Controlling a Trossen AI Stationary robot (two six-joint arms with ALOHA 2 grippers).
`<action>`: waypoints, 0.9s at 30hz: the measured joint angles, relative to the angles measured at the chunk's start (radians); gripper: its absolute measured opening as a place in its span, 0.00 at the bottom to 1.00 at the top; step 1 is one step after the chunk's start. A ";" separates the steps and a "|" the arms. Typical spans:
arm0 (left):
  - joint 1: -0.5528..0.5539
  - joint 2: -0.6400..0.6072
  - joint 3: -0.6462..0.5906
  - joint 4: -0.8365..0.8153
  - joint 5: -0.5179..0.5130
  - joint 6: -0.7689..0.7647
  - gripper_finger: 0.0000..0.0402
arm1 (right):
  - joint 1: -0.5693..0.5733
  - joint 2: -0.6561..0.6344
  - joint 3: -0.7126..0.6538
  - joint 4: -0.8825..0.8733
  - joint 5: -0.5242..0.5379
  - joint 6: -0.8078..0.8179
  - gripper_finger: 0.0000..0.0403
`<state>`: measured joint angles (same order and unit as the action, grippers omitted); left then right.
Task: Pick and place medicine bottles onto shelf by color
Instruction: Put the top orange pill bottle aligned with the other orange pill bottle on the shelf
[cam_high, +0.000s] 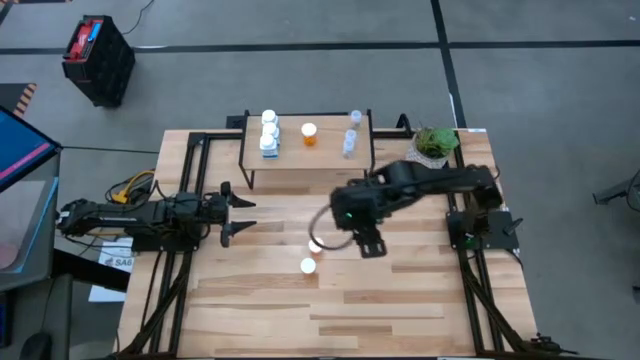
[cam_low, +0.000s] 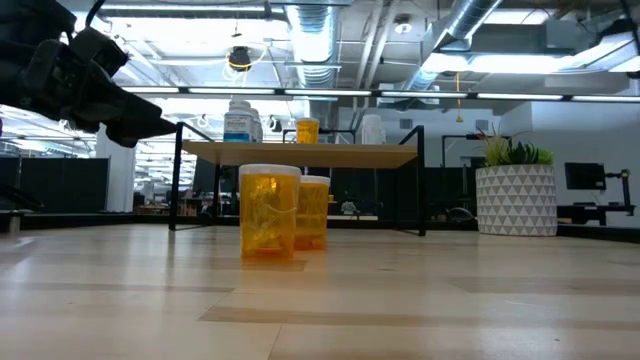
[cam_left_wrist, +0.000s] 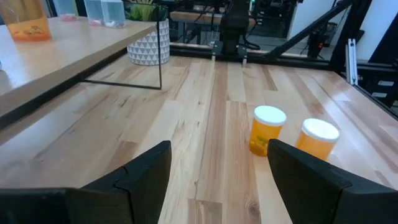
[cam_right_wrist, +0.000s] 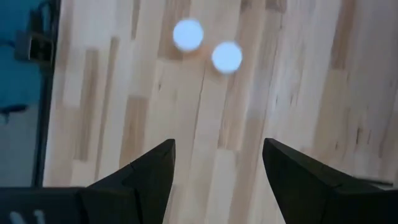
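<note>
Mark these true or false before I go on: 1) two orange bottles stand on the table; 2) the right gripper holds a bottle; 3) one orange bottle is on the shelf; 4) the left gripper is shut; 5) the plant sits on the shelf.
1) True: two orange bottles stand upright on the table, close together.
2) False: the right gripper is open and empty, above the table near those bottles.
3) True: one orange bottle stands mid-shelf.
4) False: the left gripper is open, waiting at the table's left side.
5) False: the plant stands on the table, beside the shelf.
</note>
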<state>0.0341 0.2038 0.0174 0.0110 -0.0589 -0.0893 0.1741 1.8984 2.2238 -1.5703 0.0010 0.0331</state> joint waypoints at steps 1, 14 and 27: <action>0.000 0.002 0.000 0.000 0.000 -0.001 0.63 | 0.015 -0.034 -0.048 0.001 0.026 0.019 0.66; 0.000 0.012 0.000 0.001 -0.001 -0.005 0.63 | 0.156 -0.465 -0.759 0.412 0.174 0.307 0.66; 0.000 0.012 0.000 0.001 -0.001 -0.003 0.63 | 0.145 -0.514 -1.118 1.011 0.242 0.221 0.66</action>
<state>0.0341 0.2161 0.0174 0.0120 -0.0601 -0.0925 0.3195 1.3847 1.1059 -0.5589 0.2429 0.2545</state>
